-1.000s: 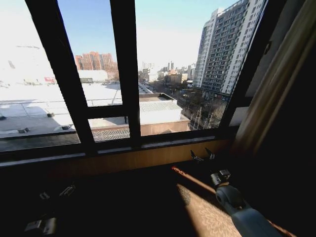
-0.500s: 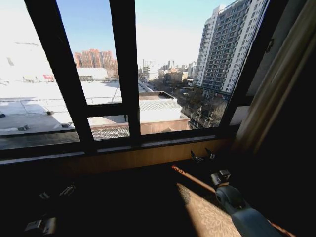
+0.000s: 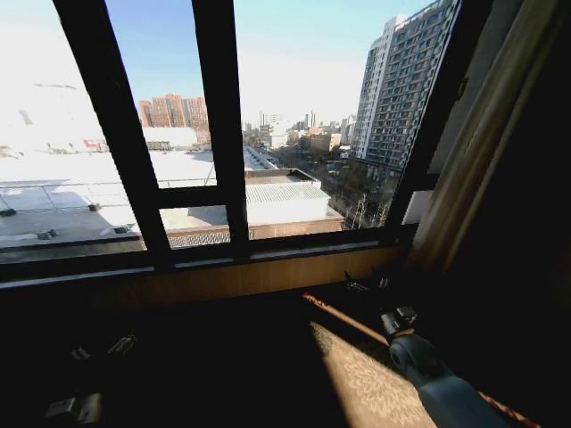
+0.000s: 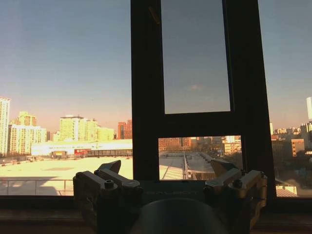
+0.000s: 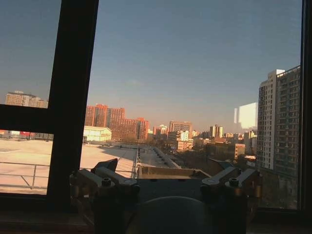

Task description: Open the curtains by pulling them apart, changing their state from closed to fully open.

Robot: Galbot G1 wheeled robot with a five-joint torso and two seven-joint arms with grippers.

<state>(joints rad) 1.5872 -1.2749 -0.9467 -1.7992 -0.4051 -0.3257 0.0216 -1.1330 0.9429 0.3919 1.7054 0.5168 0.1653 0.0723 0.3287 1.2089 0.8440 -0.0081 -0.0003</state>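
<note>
Since a second ago my whole body backs slightly away from the window. Curtains [image 3: 473, 152] bunch at 2 o'clock, well apart from right gripper [image 3: 368, 282], low, jaws apart, empty. Left gripper [image 3: 100, 349] parks at 8 o'clock, jaws apart. Risk I judge: fingers snagging pleats on any further reach.

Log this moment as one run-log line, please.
window: uncovered dark-framed glass window | curtain: cream fabric panel gathered at right edge | left gripper: open, empty, low | right gripper: open, empty, low

Window frame [image 3: 219, 134] black; curtain [image 3: 477, 152] cream-tan; rug [image 3: 366, 383] tan, ornate-patterned, red-edged.
</note>
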